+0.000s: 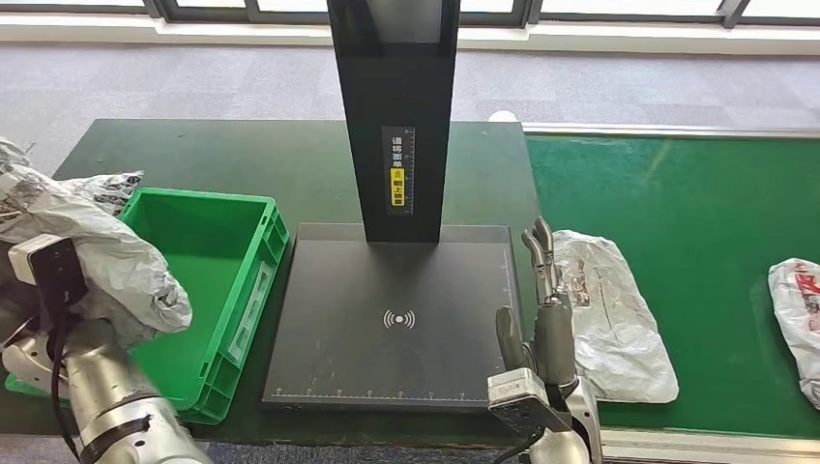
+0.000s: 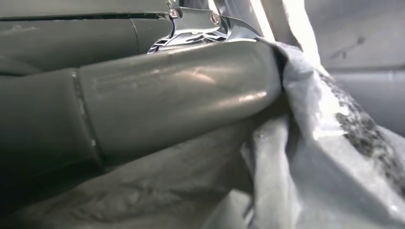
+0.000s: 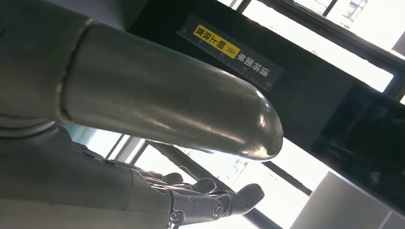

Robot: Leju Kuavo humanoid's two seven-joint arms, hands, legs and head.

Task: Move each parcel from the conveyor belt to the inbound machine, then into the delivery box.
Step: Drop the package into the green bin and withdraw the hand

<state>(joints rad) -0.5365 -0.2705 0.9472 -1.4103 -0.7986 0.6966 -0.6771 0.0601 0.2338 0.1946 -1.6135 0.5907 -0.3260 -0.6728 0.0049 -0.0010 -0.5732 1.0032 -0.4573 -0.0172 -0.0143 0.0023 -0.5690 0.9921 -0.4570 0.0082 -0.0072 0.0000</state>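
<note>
I count three parcels: my left hand (image 2: 143, 109) grips one grey parcel (image 1: 92, 246) above the green delivery box (image 1: 253, 280)'s left edge; two lie on the conveyor belt (image 1: 696, 193), one (image 1: 609, 314) just beside my empty, spread right hand (image 1: 541, 309), one (image 1: 798, 309) at the belt's right edge.

Grey carpet floor (image 1: 193, 82) runs behind the dark green worktop (image 1: 242, 159). Dark-framed windows (image 1: 290, 10) line the far wall, apparently letting in bright daylight.
</note>
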